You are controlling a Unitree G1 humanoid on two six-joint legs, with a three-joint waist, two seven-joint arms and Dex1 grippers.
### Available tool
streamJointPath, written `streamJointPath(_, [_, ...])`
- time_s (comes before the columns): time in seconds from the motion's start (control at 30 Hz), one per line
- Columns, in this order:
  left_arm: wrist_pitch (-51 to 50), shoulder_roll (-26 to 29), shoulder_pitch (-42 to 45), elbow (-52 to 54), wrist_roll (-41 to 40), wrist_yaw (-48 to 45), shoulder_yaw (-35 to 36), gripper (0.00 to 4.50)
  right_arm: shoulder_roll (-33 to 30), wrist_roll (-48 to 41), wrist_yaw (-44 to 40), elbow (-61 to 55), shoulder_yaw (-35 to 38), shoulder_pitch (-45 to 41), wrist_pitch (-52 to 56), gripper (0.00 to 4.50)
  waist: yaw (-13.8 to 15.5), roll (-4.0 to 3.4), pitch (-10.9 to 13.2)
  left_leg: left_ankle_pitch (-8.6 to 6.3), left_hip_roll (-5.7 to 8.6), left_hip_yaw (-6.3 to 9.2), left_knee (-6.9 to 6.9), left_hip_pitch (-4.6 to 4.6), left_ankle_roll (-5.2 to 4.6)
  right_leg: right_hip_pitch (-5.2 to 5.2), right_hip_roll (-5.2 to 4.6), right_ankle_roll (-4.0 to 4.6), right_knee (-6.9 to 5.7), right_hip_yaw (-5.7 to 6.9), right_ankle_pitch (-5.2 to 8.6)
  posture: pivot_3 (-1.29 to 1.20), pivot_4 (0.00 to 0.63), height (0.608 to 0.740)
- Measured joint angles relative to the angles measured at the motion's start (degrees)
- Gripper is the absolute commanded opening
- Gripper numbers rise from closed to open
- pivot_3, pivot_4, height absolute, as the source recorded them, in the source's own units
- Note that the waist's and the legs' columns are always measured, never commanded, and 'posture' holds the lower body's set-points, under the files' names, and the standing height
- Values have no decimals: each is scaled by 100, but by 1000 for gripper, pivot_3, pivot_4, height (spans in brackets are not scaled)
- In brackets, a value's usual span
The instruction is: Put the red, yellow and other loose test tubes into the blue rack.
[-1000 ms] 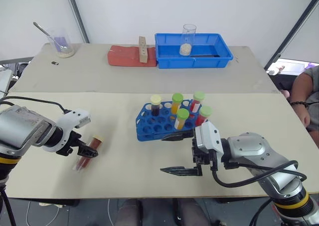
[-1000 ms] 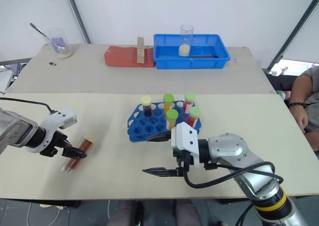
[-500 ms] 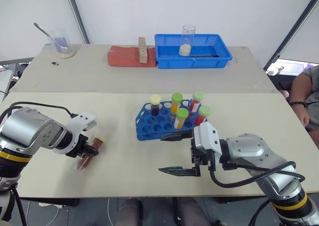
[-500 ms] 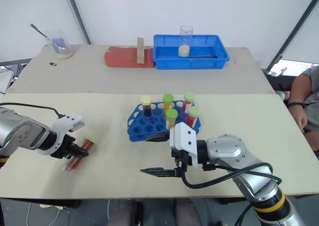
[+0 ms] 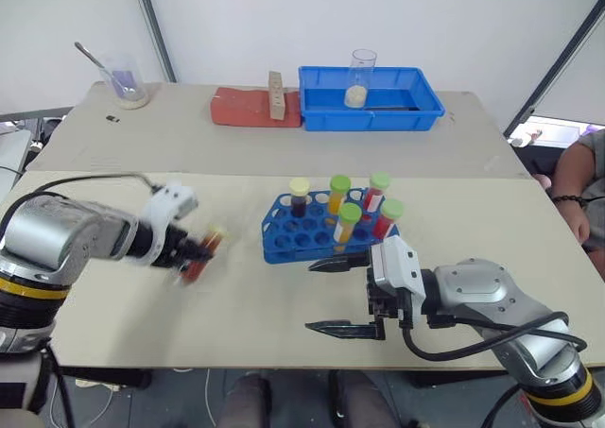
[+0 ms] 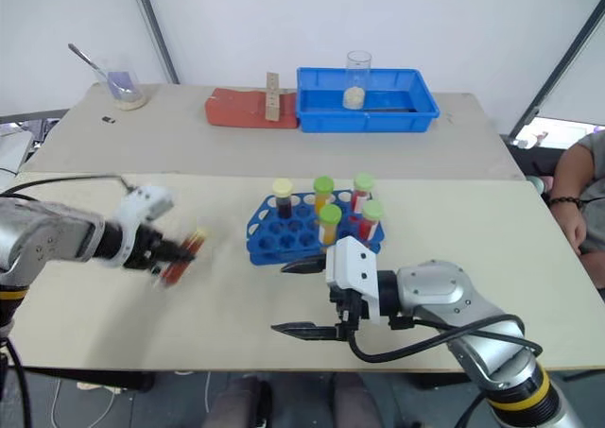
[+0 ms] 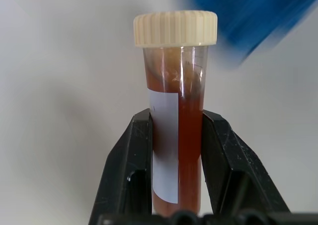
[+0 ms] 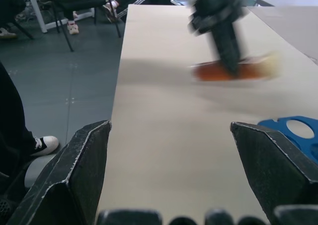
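Now the left gripper [image 7: 176,135] clamps a red tube [image 7: 175,115] above the table [image 5: 236,315]; right gripper [image 5: 333,296] gapes empty beside the rack [image 5: 284,244].

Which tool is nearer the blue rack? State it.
Right. The right tool, open, sits just in front of the blue rack; the left tool, gripping a brown tube, is off to its left.

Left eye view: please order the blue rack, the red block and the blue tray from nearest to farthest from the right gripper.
1. Blue rack: just beyond the right gripper, on the near table.
2. Red block: far table, toward the left.
3. Blue tray: far table, beside the block. It is nearly as far as the block, so ranks 2 and 3 are uncertain.
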State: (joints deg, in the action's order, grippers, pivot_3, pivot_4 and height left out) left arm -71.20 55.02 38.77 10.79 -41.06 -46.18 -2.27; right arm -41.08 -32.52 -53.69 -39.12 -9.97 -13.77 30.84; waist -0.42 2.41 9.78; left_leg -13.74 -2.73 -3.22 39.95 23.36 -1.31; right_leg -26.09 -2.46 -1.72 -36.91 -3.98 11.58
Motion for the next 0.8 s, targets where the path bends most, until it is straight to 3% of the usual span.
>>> streamJointPath(0.13, [677, -235, 52, 237, -221, -494, 469, 871, -205, -71, 31, -91, 289, 263, 83, 4289, -48, 1, -1, -2, 0, -5, -18, -8, -2, 3, 1, -10, 7, -7, -6, 0, 150, 729])
streamJointPath(0.3, [1561, -1201, -637, 927, -420, -538, 697, 871, -438, -38, 309, -166, 818, 559, 108, 4289, -32, 3, 0, -3, 0, 5, -20, -3, -4, 1, 4, -19, 1, -2, -18, 0, 150, 729])
streamJointPath(0.53, [3615, -2455, -1403, 933, 755, -24, 210, 871, -903, -161, 501, -343, 1519, 958, 470, 4289, -24, 5, 1, 0, 5, 4, -2, -16, -2, 30, 0, -18, 18, -10, -15, 0, 150, 729])
streamJointPath(0.8, [5008, -3233, -1487, -206, 1627, 26, -223, 871, -1137, -221, 1051, -481, 1747, 1020, 1181, 4289, -28, 6, 1, 0, 5, 7, -5, -25, -3, 49, 1, -19, 30, -9, -14, 0, 150, 729])
